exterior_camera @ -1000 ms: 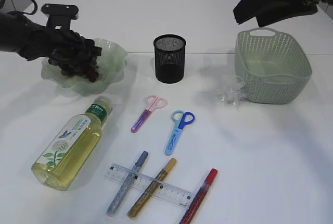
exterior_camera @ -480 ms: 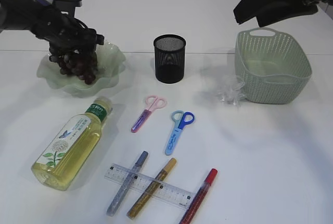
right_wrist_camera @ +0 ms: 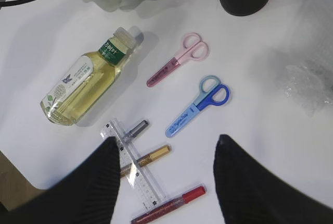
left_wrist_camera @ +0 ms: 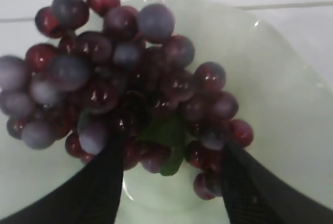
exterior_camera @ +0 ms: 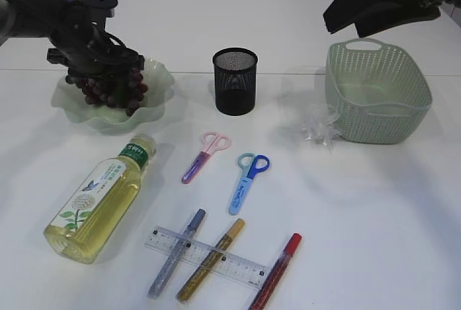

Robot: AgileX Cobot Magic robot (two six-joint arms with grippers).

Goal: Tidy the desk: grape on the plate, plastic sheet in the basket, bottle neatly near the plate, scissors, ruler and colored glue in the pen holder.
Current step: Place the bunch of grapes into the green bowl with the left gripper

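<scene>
**Bright, even light; one close view soft**

The exterior view is brightly and evenly lit on a white table (exterior_camera: 374, 216), with detail crisp from edge to edge. Shadows are soft and pale: a faint one lies under the bottle (exterior_camera: 101, 198), another beside the pen holder (exterior_camera: 235, 81) and around the basket (exterior_camera: 377, 94). The left wrist view is dimmer and slightly blurred; the grapes (left_wrist_camera: 125, 83) show small white highlights, and the green plate (left_wrist_camera: 281, 94) looks hazy, with grain throughout. The right wrist view is bright, almost washed out on the table; the crumpled plastic sheet (right_wrist_camera: 307, 86) is soft, and the dark fingers (right_wrist_camera: 255, 182) in the foreground are out of focus.
</scene>
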